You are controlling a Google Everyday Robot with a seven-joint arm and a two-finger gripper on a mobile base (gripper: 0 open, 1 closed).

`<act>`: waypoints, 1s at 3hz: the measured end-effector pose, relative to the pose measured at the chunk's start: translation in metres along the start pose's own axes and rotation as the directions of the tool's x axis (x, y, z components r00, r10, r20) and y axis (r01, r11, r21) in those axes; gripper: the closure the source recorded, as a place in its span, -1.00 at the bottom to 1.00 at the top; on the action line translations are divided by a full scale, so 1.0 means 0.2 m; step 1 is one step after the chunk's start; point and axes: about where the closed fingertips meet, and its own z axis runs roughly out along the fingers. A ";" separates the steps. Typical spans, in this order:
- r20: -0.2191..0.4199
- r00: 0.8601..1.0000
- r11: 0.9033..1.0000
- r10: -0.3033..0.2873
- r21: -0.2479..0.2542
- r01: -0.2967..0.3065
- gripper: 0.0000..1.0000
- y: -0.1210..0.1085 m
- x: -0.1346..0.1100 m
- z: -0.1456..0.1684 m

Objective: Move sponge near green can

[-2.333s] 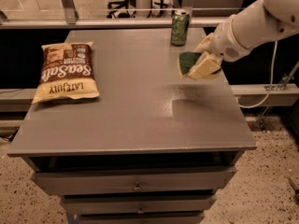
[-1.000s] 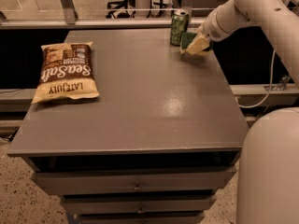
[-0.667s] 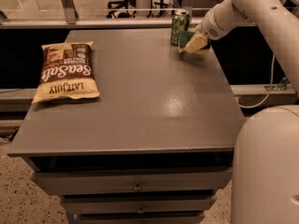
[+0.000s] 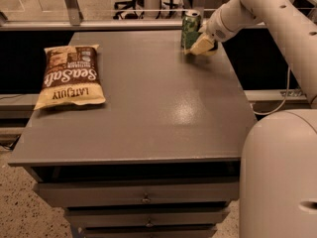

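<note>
The tabletop [image 4: 148,113] is grey. At its far right corner, the white arm's gripper [image 4: 209,42] touches the pale yellow sponge [image 4: 200,46], beside the mottled green can [image 4: 189,29] with a silver top. Near the left edge lies a brown-and-cream chip bag [image 4: 69,76].

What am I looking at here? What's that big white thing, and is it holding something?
The white thing is a robot: a rounded body at lower right and one long arm reaching over a grey table with drawers underneath. There is only one picture, looking down at the table from its front; where the camera is mounted is not known. At the arm's end, near the table's far right corner, is the gripper. Its two jaws are opening to let go of a sponge, low right beside a green can that stands upright. On the left lies a brown and cream chip bag, flat on the table.
</note>
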 end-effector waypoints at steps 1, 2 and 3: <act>0.001 1.000 1.000 0.005 -0.007 -0.005 -0.99 0.01 0.00 0.01; 0.002 1.000 1.000 0.007 -0.009 -0.007 -1.00 0.02 0.00 0.01; -0.002 1.000 1.000 0.023 -0.008 -0.023 -1.00 0.03 0.03 -0.01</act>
